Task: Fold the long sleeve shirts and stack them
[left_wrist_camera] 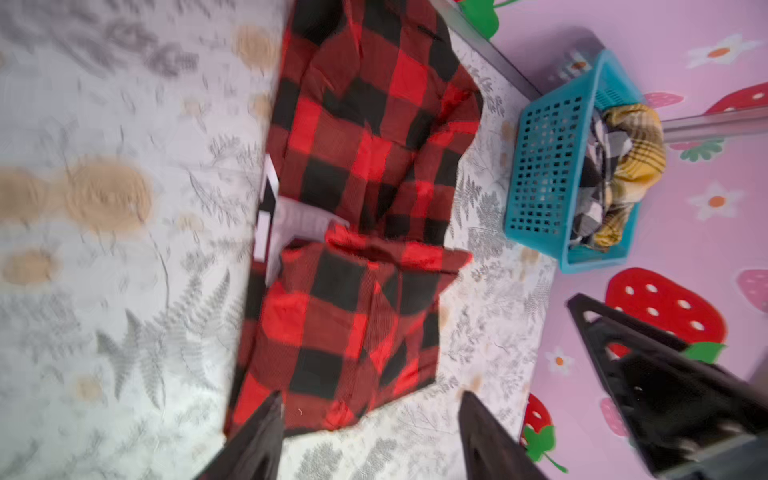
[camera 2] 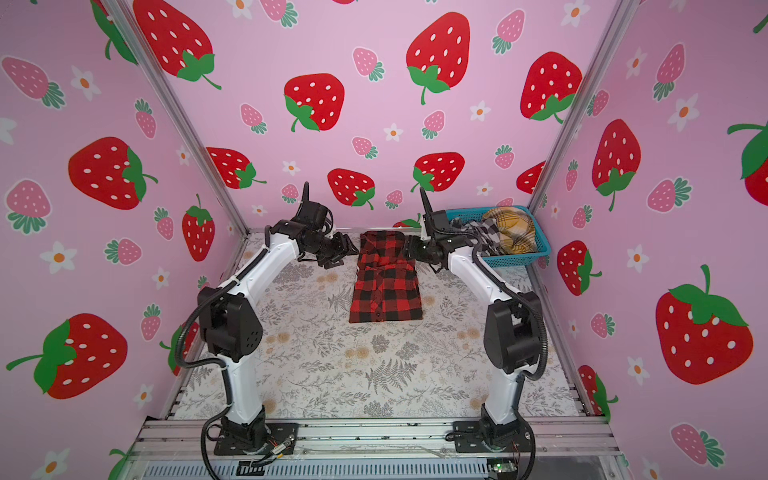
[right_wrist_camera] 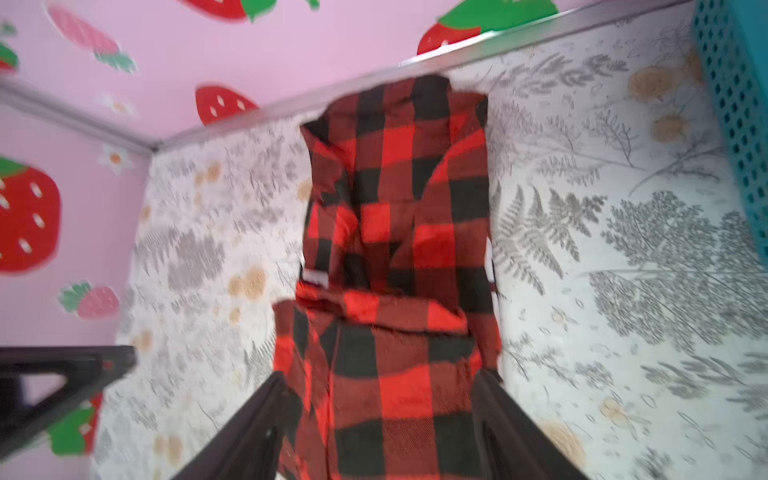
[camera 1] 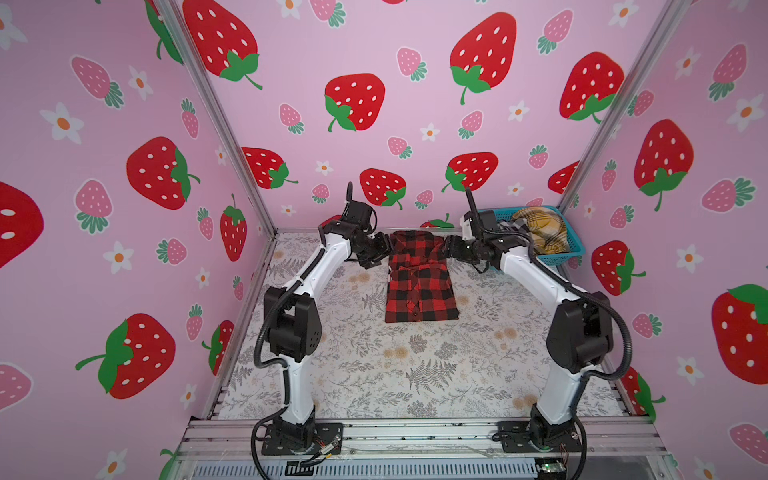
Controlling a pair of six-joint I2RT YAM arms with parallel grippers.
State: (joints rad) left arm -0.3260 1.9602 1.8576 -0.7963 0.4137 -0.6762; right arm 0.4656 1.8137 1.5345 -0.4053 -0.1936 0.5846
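The red-and-black shirt lies folded narrow on the table, its far end between the left gripper and the right gripper. Both are spread and empty, likely so the cloth settles flat. Other shirts wait in the basket behind the right gripper.

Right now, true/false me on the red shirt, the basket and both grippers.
The red-and-black shirt lies on the table. True.
The blue basket is empty. False: it holds a yellow plaid shirt and a black-and-white check shirt.
The left gripper and the right gripper both have their jaws apart. True.
The blue basket sits in the near left corner. False: it is in the far right corner.
A gripper holds the red-and-black shirt in the air. False: it rests on the table.
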